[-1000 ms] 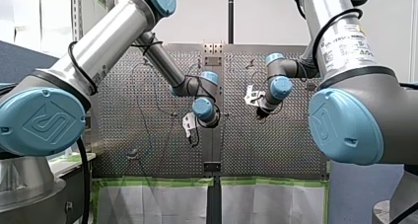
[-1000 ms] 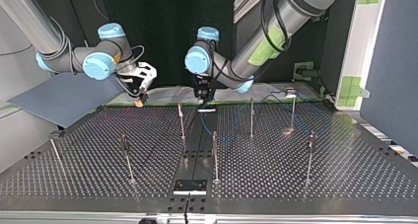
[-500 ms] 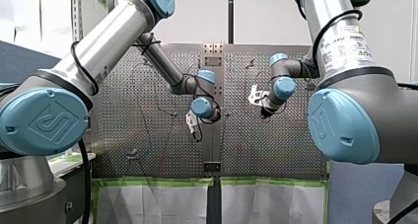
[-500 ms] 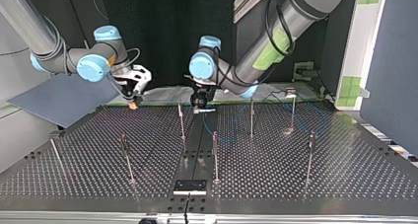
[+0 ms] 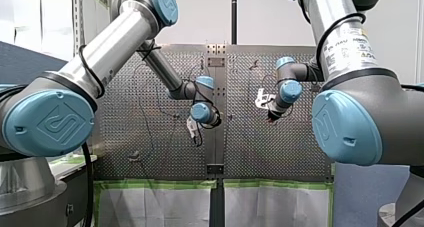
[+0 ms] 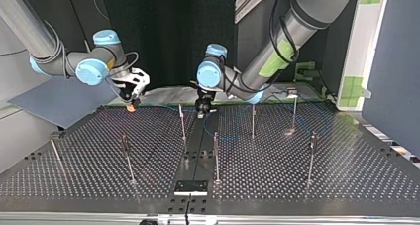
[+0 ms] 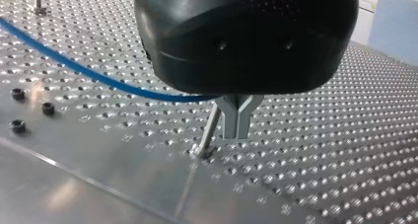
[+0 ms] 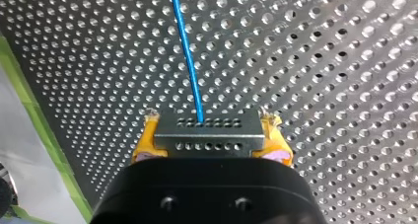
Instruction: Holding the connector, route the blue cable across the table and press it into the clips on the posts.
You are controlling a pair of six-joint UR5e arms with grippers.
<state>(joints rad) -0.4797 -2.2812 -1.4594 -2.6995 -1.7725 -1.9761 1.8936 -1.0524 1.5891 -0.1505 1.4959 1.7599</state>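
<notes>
Dark backdrop filled the far side of the top view, and a perforated metal table (image 6: 307, 195) spread beneath both arms, studded with thin upright metal posts (image 6: 182, 122) standing well apart.

At that view's left, the right gripper (image 6: 131, 104) hovered near the table edge farthest from the camera. In the right wrist view its yellow pads (image 8: 144, 140) were clamped on the two ends of a flat grey metal connector (image 8: 208, 132) with rows of small holes. From the middle of that connector the thin blue cable (image 8: 189, 56) ran straight ahead of the gripper, its long axis in line with the fingers, close above the table.

Further right, near the middle of the top view, the left gripper (image 6: 200, 111) hung low over the table. Its metal fingers (image 7: 229, 123) were drawn together at the tips. The cable ran in under the black body from one side, and that body hid whether it passed between them. One post stood just beside the fingers. Right of this, slack cable curved on the table among the posts.

The coming move probably turned on the cable stretching from the connector toward the left gripper. With a post beside it, the left arm seemed nearer for pressing the cable into a clip. The clips were too small to show whether any held cable.
</notes>
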